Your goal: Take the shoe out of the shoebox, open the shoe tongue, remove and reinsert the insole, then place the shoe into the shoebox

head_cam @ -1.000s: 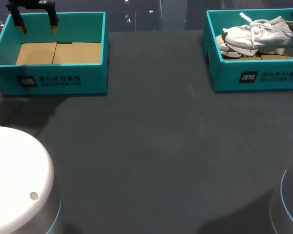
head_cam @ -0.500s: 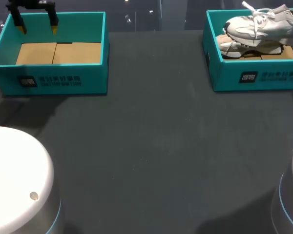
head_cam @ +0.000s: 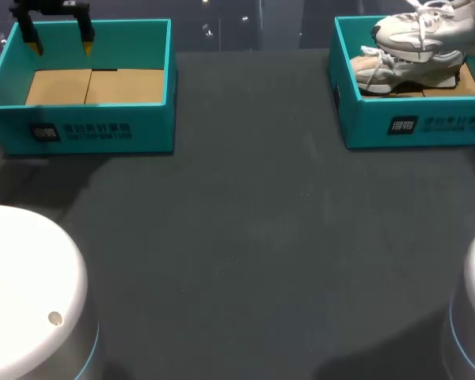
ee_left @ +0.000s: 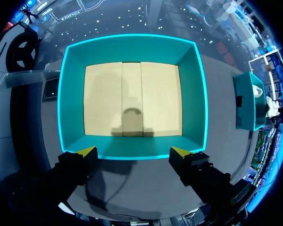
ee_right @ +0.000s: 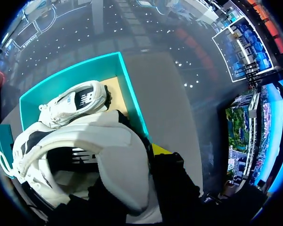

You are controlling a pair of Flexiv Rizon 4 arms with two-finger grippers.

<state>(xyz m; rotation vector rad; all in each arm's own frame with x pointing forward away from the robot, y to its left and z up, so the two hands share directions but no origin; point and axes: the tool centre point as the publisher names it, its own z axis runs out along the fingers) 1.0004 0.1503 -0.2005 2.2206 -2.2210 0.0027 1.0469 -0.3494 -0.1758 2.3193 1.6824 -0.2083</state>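
1. Starting at the near edge, the dark table point(head_cam: 245, 237) runs back to two teal boxes that stand well apart at its far side.
2. Left box point(head_cam: 87, 131): open at the top and upright. It holds only its bare cardboard floor point(head_cam: 95, 85).
3. Left gripper point(ee_left: 133, 153): it hovers over the near side of the left box. Its fingers are spread wide, with nothing between them and touching nothing.
4. Shoebox point(head_cam: 412, 123): open at the top, at the far right of the table. It holds a second shoe point(head_cam: 404, 71), white, which lies on the cardboard floor with its toe toward the middle of the table.
5. Shoe point(head_cam: 423, 28): white, with loose laces. It hangs in the air above the second shoe and over the near part of the shoebox, toe toward the middle of the table.
6. Right gripper point(ee_right: 148, 157): it is pinching the shoe at the heel collar. In the right wrist view one yellow fingertip point(ee_right: 160, 149) shows against the outside of the collar, and the shoe hides the other finger.
7. In the same view the shoe's opening faces the wrist, and the second shoe lies beyond it in the shoebox.
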